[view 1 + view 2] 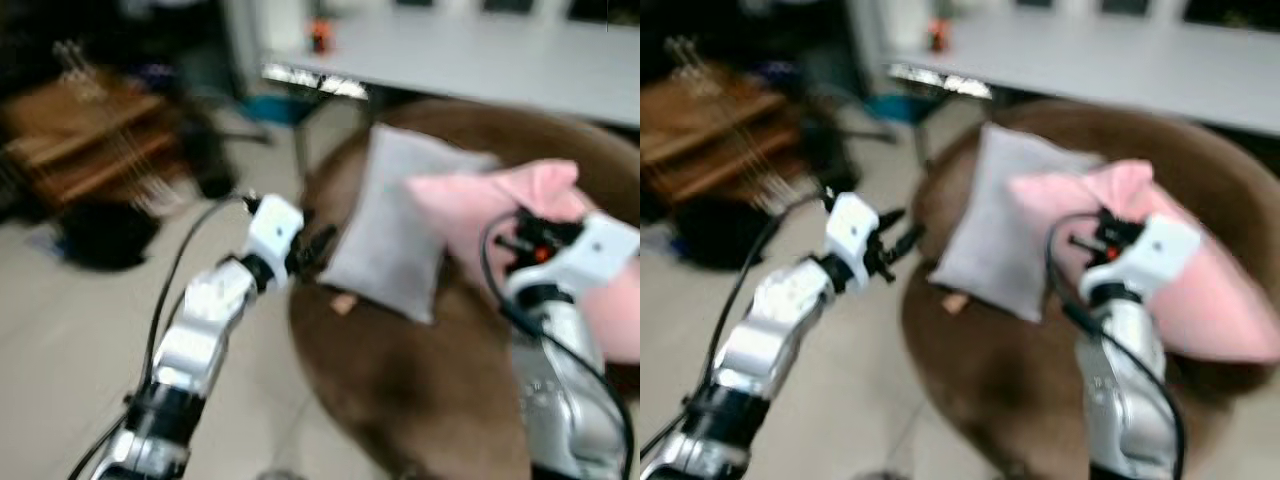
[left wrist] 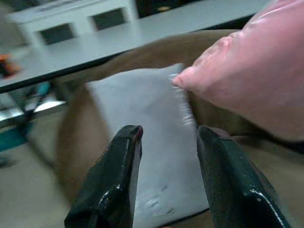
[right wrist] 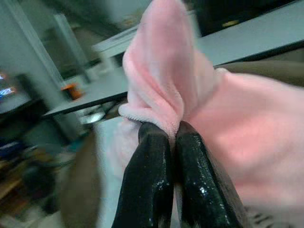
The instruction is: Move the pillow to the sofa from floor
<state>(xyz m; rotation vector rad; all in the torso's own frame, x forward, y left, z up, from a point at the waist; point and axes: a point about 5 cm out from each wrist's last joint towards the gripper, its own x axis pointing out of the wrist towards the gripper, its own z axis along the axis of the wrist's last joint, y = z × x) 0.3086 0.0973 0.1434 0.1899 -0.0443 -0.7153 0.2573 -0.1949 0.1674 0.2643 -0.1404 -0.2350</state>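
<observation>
A pale tiled floor (image 1: 60, 330) runs under a long grey surface (image 1: 480, 55) at the back, and in front of that surface sits the round brown sofa (image 1: 420, 390) — the landmark for everything here. A grey pillow (image 1: 395, 225) already leans on the sofa's seat. The pink pillow (image 1: 470, 205) is off the floor and over the sofa, just beside the grey one and partly overlapping its edge.

The right gripper (image 3: 172, 135) has its jaws pinched shut on a bunched fold at the pink pillow's left end, so the pillow's bulk stretches away from the jaws, its long axis running out across the sofa's right side. The left gripper (image 2: 166, 137) hangs at the sofa's left rim, jaws parted and holding nothing, aimed at the grey pillow.

The right arm is plainly the nearer one — it alone carries the load. By my reading the carry is almost done: the jaws need only lower that end toward the sofa's seat and let go, with the bulk settling beside the grey pillow.
</observation>
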